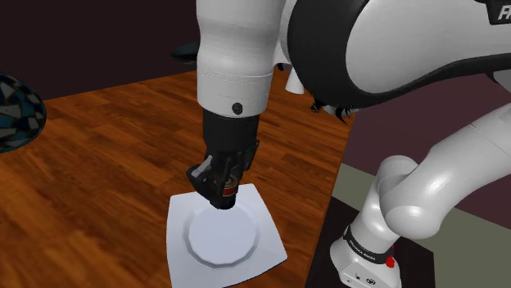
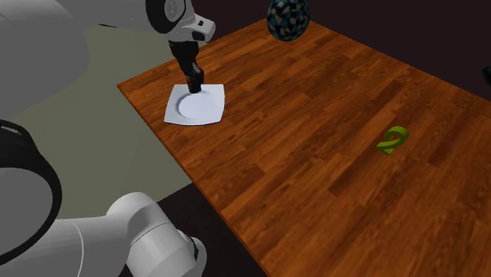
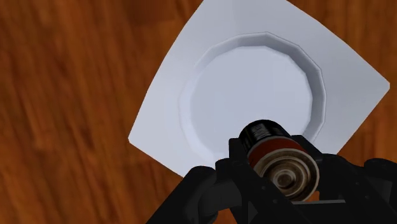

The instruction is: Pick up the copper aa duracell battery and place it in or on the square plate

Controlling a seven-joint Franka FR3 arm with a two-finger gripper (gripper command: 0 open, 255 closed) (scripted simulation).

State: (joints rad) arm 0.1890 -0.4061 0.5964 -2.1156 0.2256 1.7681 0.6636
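The gripper (image 1: 223,190) is clamping the battery (image 1: 227,195) between its fingers and is hanging over the plate (image 1: 187,260). The battery's long axis is running nearly along the gripper's own line, so it is standing close to upright, leaning a little. Its black end is pointing down at the plate; its copper band and metal cap are facing up into the hand, as the wrist view is showing (image 3: 278,160). There the gripper (image 3: 277,170) is closing on it from both sides.

The battery is sitting above the rim of the plate's round well, on the far side from the stand (image 1: 367,263), not over the well's middle. Whether its black tip is touching the plate I cannot tell.

The plate (image 2: 212,112) is lying flat on the table (image 2: 315,165), close to a corner, with the table's edges running just beside two of its sides. The well (image 3: 254,95) is lying bare. Wood is stretching out wide on the shoulder view's left. A patterned ball (image 2: 287,17) is resting near the far edge, and a green thing (image 2: 392,142) is lying well apart from the plate, toward the second exterior view's right.
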